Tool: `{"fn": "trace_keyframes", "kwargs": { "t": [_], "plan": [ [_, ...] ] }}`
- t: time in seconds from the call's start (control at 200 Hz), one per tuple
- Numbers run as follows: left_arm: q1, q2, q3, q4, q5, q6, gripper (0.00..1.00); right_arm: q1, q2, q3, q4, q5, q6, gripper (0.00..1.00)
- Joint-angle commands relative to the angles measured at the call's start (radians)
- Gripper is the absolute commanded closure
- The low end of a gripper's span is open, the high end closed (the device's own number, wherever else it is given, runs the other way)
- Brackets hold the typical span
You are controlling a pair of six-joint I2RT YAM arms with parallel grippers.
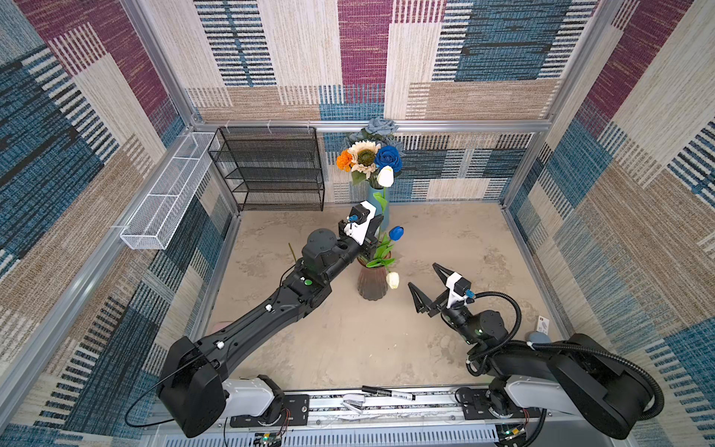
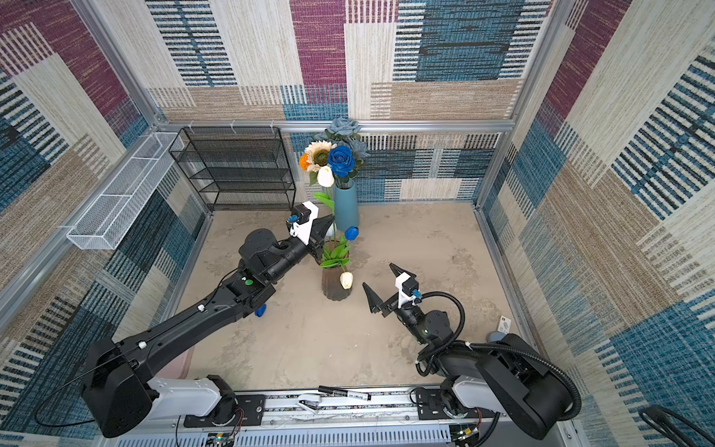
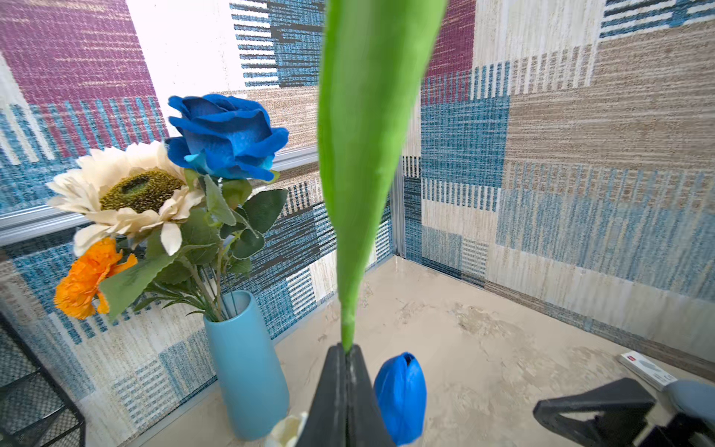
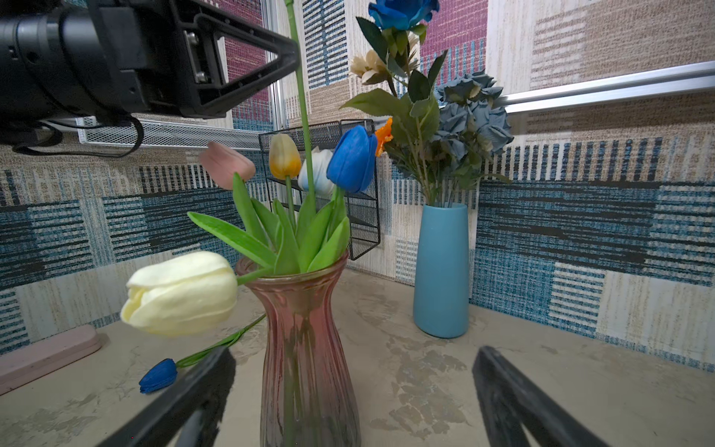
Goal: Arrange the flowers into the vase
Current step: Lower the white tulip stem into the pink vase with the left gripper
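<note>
Left tool [image 3: 345, 354] pinched shut on long white tulip [image 1: 385, 176] stem, foot apparently already inside pink vase [image 4: 305, 329], frame centre. Plan: I lower straight, release once stem settles among leaves [image 4: 294, 247]. Right tool [image 1: 422, 274] wide, empty, lower right of vase; ready to steady it.

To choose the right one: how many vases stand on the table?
2: a pink glass vase mid-table with tulips, a blue vase by the back wall with a bouquet.
</note>
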Motion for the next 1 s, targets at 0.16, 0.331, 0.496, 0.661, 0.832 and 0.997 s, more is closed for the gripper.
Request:
{"fn": "trace_keyframes", "kwargs": {
  "t": [0.16,0.331,0.496,0.661,0.832,0.997],
  "plan": [
    [0.0,-0.061,0.016,0.013,-0.006,0.029,1.0,0.001,0.006,0.007,0.046,-0.003,0.012,0.01],
    [0.0,-0.065,0.014,0.011,-0.011,0.035,1.0,0.001,0.008,0.007,0.045,-0.008,0.011,0.0],
    [0.0,-0.032,0.008,0.049,-0.017,0.047,1.0,0.0,0.004,0.007,0.047,-0.009,0.011,0.0],
    [0.0,0.025,0.013,0.096,-0.03,0.07,1.0,0.0,0.0,0.004,0.048,-0.005,0.009,0.0],
    [0.0,0.059,0.01,0.112,-0.031,0.05,1.0,0.001,-0.013,0.001,0.042,0.005,0.002,0.0],
    [0.001,0.07,-0.017,0.092,-0.052,0.038,1.0,0.001,-0.016,-0.001,0.041,0.006,0.001,0.0]
  ]
}}
